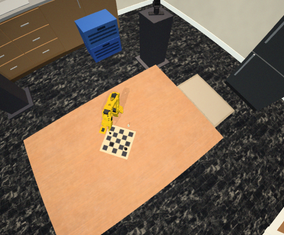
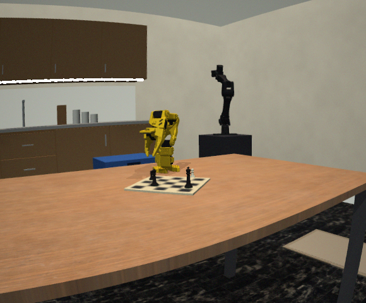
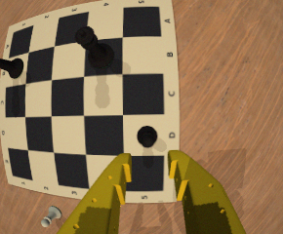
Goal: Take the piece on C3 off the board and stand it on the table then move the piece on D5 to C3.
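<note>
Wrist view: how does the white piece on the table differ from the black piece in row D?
Colour: the white piece is pale, the black piece dark. Place: the white piece stands off the board, on the table past row E; the black piece sits on a light square. The black piece lies just ahead of the gripper; the white piece lies off to its side. Neither is held.
</note>
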`<state>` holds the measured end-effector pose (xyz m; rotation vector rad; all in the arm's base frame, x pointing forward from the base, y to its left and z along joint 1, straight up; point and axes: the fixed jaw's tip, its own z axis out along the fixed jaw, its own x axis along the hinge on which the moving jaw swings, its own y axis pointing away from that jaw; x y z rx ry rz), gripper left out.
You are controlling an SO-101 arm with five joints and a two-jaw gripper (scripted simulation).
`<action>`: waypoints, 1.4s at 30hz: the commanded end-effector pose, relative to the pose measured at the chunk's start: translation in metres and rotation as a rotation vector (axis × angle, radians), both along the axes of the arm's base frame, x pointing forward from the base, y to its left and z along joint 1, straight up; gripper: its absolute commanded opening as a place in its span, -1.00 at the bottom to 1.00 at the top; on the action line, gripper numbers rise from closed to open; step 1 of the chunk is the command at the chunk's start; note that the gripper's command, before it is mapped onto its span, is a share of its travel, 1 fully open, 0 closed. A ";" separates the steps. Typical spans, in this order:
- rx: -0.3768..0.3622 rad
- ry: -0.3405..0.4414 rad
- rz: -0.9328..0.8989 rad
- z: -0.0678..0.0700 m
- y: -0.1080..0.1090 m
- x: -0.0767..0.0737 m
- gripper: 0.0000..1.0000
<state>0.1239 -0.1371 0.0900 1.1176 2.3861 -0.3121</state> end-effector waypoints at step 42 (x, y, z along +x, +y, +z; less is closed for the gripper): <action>0.000 -0.002 -0.010 -0.072 -0.001 -0.001 -0.81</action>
